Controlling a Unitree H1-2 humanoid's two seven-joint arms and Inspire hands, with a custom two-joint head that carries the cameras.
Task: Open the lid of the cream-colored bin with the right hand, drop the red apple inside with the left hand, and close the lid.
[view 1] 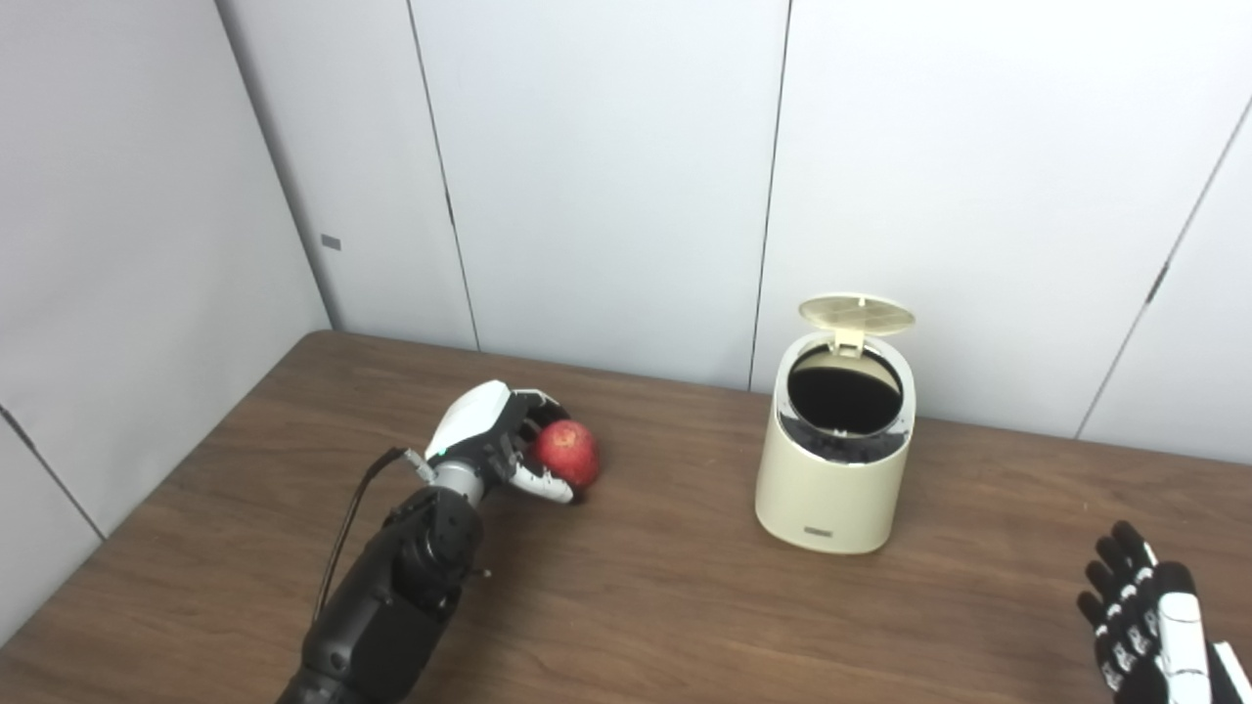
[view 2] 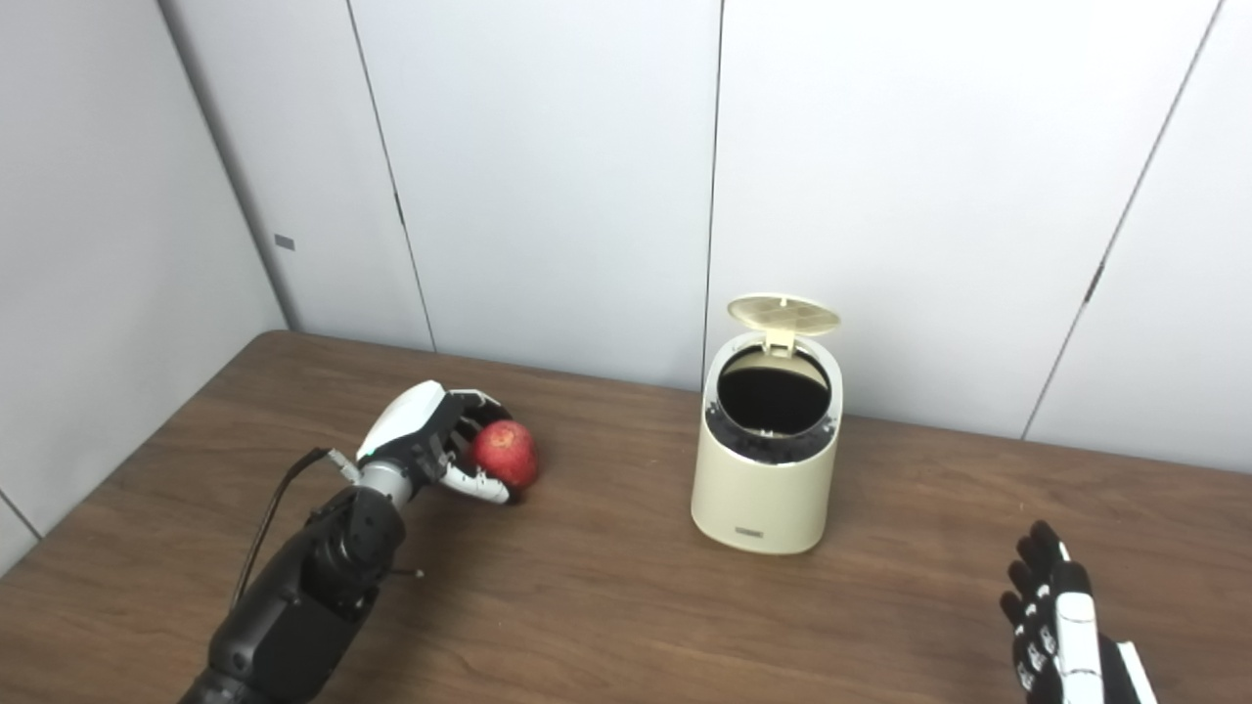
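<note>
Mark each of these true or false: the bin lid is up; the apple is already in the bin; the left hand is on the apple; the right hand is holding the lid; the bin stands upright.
1. The lid of the bin is up. True.
2. The apple is in the bin. False: it is at the table, left of the bin.
3. The left hand is on the apple. True.
4. The right hand holds the lid. False: it is open, low and well apart from the bin.
5. The bin stands upright. True.
</note>
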